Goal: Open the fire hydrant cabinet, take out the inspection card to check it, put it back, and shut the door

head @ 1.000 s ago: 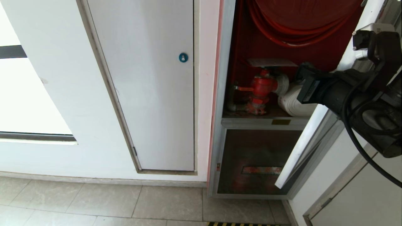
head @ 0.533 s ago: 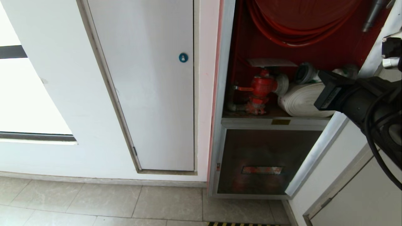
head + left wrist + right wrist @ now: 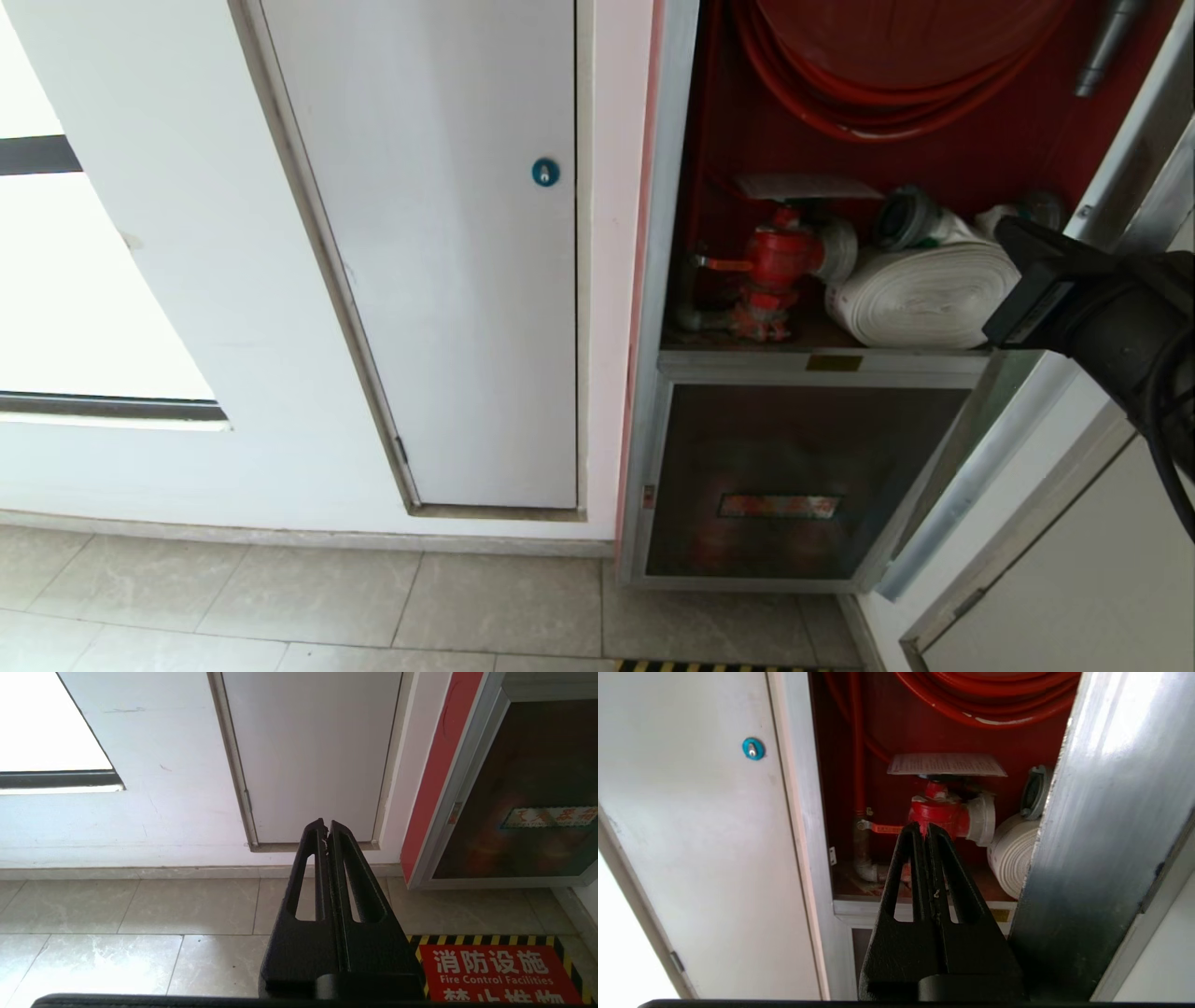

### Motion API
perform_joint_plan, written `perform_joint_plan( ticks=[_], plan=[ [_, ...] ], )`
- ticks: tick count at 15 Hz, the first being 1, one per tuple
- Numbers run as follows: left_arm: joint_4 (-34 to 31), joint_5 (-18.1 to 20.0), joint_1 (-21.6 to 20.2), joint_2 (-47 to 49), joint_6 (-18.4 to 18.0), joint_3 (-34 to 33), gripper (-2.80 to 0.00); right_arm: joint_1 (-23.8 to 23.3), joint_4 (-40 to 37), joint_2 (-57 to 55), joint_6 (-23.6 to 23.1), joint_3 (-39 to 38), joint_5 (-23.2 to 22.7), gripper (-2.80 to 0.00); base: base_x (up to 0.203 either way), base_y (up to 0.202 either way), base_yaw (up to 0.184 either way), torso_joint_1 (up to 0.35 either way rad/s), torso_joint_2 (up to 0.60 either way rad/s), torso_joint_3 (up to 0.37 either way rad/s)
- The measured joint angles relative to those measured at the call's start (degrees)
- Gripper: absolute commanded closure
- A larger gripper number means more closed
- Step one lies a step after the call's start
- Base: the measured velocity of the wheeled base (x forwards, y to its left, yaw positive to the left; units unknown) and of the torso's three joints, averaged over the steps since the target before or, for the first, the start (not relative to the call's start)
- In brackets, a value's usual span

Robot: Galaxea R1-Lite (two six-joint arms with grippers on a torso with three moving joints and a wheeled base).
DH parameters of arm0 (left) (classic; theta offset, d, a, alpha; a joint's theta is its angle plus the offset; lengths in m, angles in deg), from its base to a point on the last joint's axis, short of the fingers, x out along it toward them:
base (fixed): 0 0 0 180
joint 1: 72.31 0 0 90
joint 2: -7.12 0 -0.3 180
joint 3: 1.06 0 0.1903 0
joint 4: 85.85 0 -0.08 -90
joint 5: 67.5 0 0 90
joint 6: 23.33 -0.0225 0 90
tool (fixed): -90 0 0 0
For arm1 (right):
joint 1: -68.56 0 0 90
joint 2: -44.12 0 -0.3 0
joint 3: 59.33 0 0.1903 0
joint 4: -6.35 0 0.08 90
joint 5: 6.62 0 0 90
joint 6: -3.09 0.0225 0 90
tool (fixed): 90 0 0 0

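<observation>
Door: the door stands partly open on the right side of the fire hydrant cabinet; only its silver frame edge shows, close beside the right gripper
Cabinet interior: red hose reel above, red valve at lower left, white rolled hose to its right
Card: the inspection card lies flat on top of the valve, well inside the opening, untouched
Right gripper: right gripper points into the opening toward the valve, below the card and apart from it; jaws pressed together, holding nothing. In the head view the wrist body and black jaws show at the right edge, beside the rolled hose
Left gripper: left gripper hangs low over the floor tiles, facing the white panel door; jaws pressed together, empty, parked
Step in hand (judged): the door is still being pushed open; swinging it further right is next
How to do it well: once the door is open, spread the jaws before closing in, lift the tips to the card's near edge, approach level so one finger slides under the sleeve, pinch only the overhanging edge
Risks: nudging the card off the valve and behind the hose; clipping the door frame on the way in
</observation>
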Motion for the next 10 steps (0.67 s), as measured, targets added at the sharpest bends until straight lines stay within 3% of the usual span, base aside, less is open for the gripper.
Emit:
perform_joint_plan(
  ticks=[10],
  plan=[
    [0.0,0.0,0.0,0.0,0.0,0.0,0.00,-3.3,5.4,3.5,0.1,-6.7,2.1,0.00,0.000,0.000,0.000,0.000,0.00,0.000]
  ],
)
